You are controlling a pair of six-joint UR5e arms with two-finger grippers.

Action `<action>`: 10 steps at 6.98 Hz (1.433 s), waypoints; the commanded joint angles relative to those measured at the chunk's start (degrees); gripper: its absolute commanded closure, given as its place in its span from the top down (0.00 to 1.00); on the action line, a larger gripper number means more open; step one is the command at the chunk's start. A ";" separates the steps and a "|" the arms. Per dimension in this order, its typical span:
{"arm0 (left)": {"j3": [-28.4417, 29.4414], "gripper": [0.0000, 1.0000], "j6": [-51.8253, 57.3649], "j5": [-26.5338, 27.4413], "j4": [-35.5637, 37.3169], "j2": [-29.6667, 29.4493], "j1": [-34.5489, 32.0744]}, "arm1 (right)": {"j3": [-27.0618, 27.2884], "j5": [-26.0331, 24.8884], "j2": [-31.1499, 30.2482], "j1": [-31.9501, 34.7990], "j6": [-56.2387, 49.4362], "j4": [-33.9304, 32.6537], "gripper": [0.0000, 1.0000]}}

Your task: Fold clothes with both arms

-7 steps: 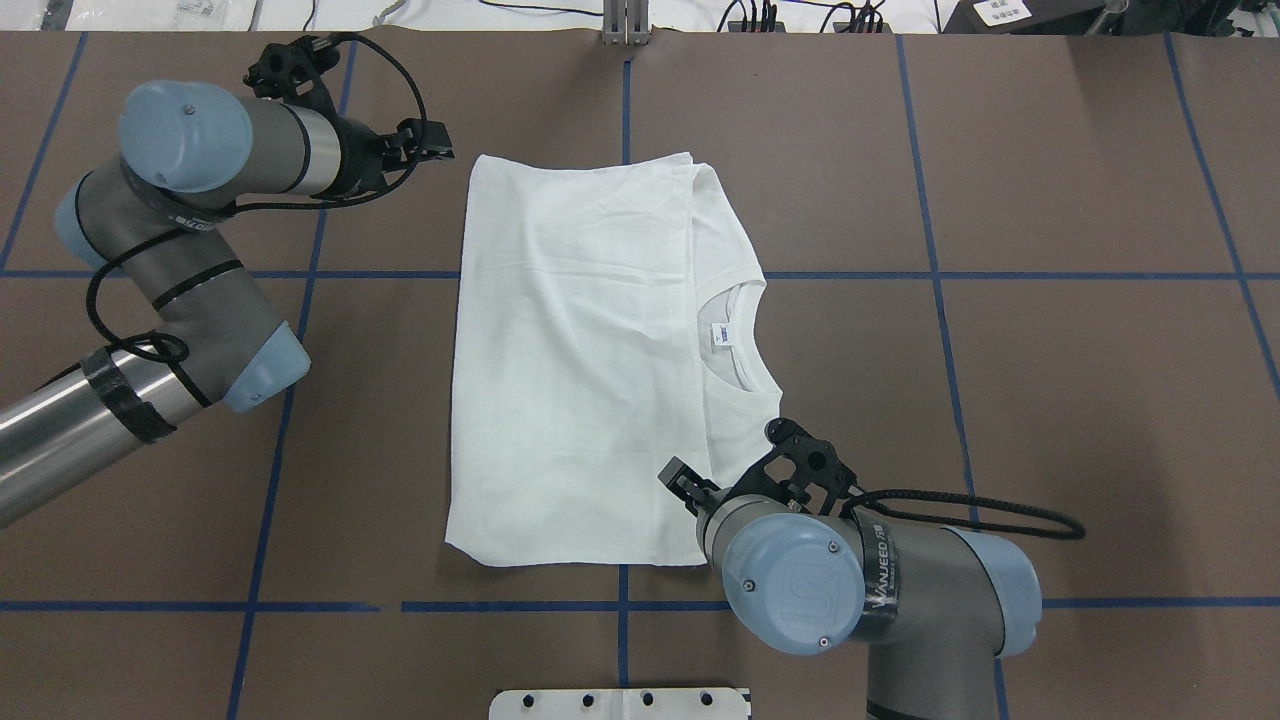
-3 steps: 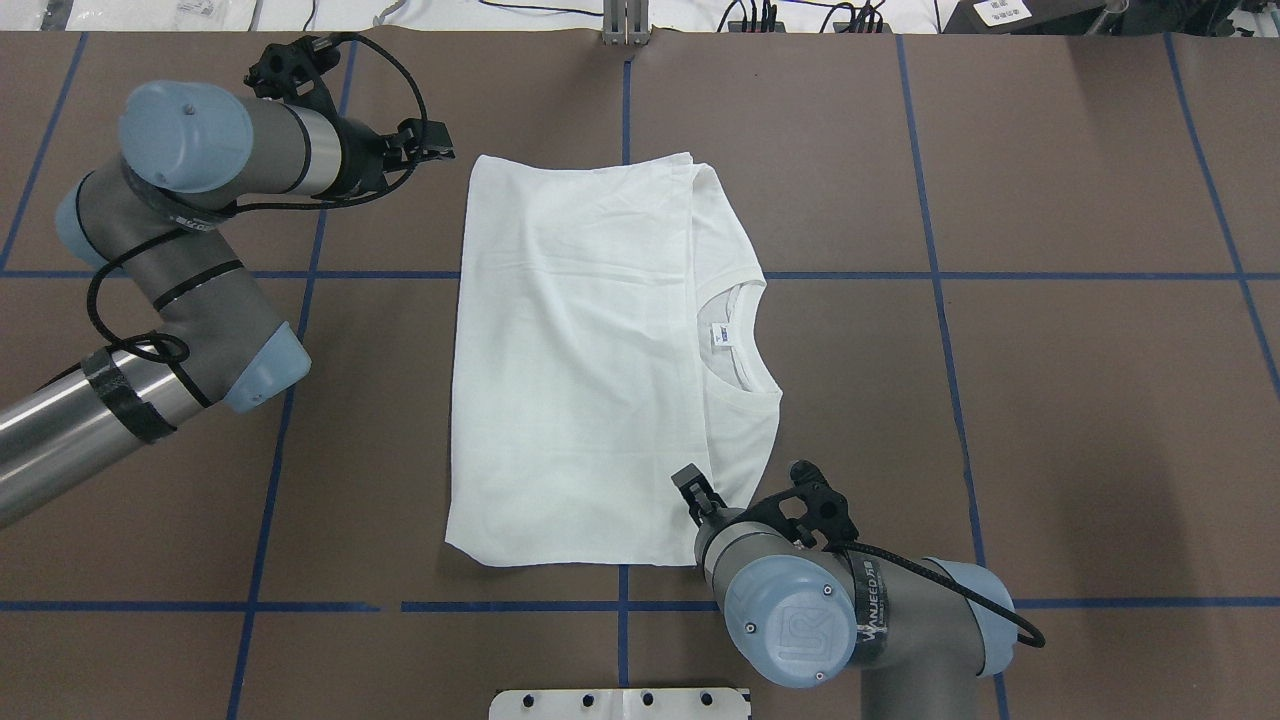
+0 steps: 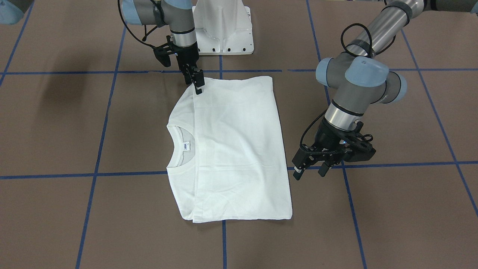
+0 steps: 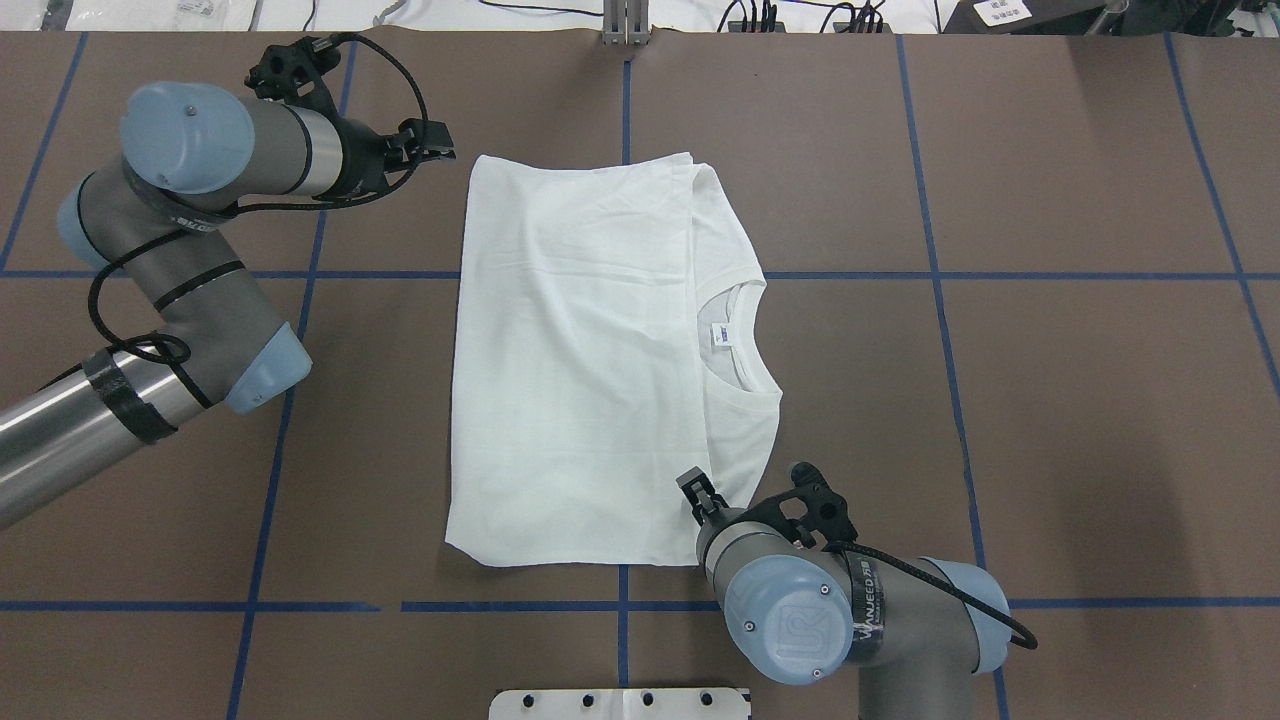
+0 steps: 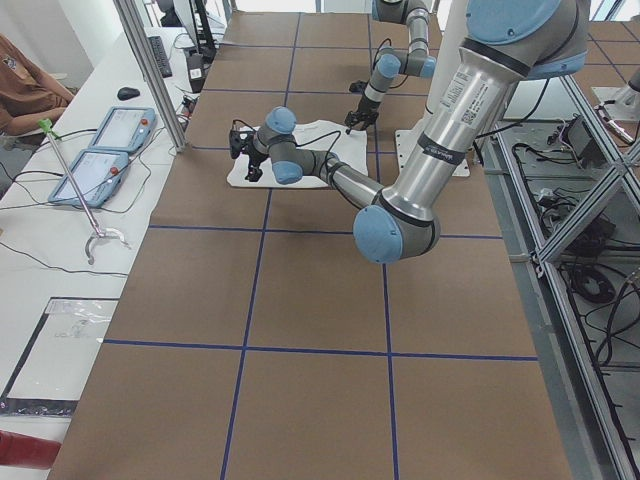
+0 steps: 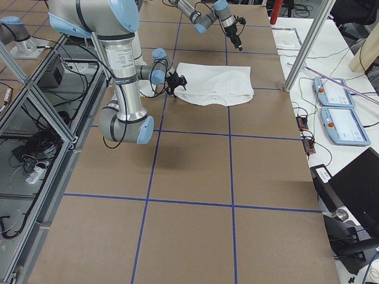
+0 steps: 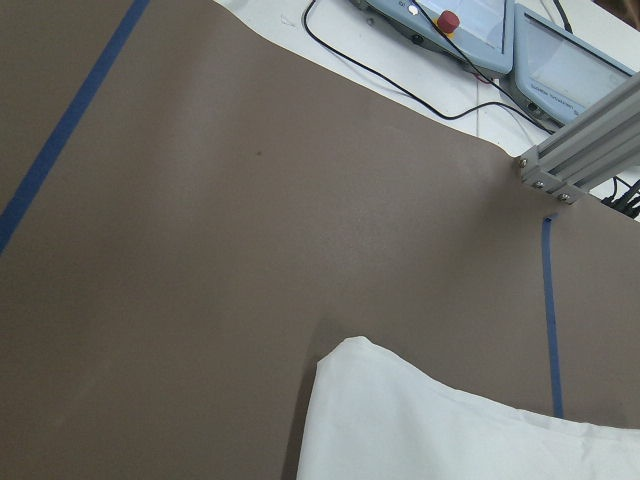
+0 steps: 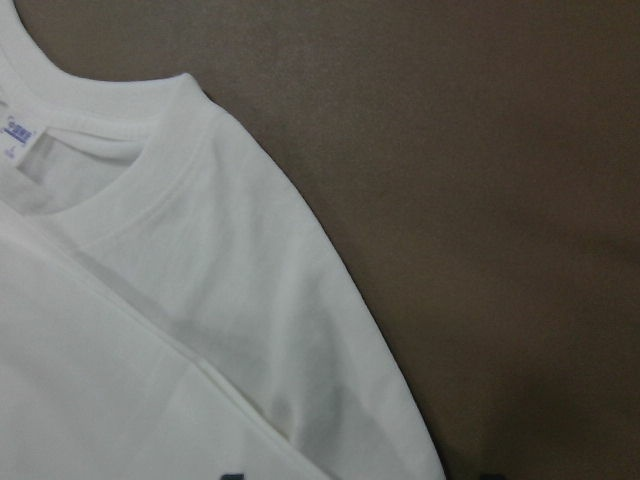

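Exterior front-facing shows left tool (image 3: 310, 172) released; right wrist-mounted shows right tool (image 3: 197, 85) released over T-shirt (image 3: 239, 149).

Looks like a robotics lab: brown table (image 4: 1050, 400) gridded with blue tape (image 4: 1000, 275), aluminium framing (image 5: 155, 75), teach pendants (image 6: 337, 106) and cables (image 7: 400, 88) on the far bench.

A brown table (image 4: 1080, 420) carries a grid of blue tape lines (image 4: 1100, 275). Seen from overhead, a white base plate (image 4: 620, 703) sits at the table's 6 o'clock edge and a metal post (image 4: 626, 22) at 12 o'clock. Two control tablets (image 5: 122, 127) lie on a white bench (image 5: 50, 260).
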 commanded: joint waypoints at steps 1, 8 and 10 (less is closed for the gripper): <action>0.00 1.00 -0.10 0.00 0.00 -0.01 -0.04 | 0.44 0.15 -0.25 0.03 0.08 -0.04 0.01; -9.51 1.00 -13.24 -0.08 0.09 5.21 5.54 | 3.70 0.24 -0.78 0.21 0.08 -0.39 0.00; -24.02 1.00 -19.83 0.44 0.44 14.89 14.77 | 5.36 0.33 -2.44 0.21 0.08 -0.39 0.00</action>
